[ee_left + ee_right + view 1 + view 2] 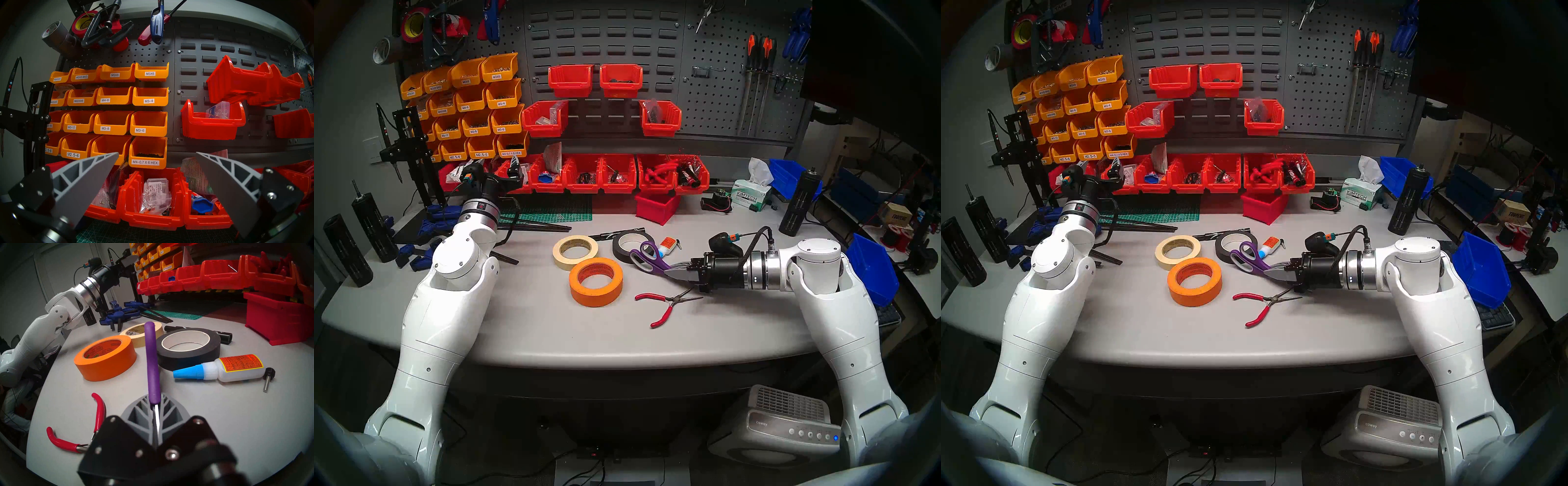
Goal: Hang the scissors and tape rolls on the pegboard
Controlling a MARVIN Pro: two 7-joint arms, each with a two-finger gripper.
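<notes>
My left gripper [157,171], fingers spread, holds nothing, hovers nr back-left of grey table [517,325]. Mid-table, L to R: cream masking-tape roll [575,251], wide orange tape roll [596,281], black tape roll w/ white core [631,247]. Purple-handled scissors [648,260] pinched at the silver blades by my right gripper [682,274]; handles overlap black roll. Dark grey pegboard [714,101] at back edge.

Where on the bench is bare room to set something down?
Bare table: the wide front strip between the orange tape roll and the near edge, and the patch left of the cream roll. Crowded: around the black roll, scissors, glue bottle and red pliers.
</notes>
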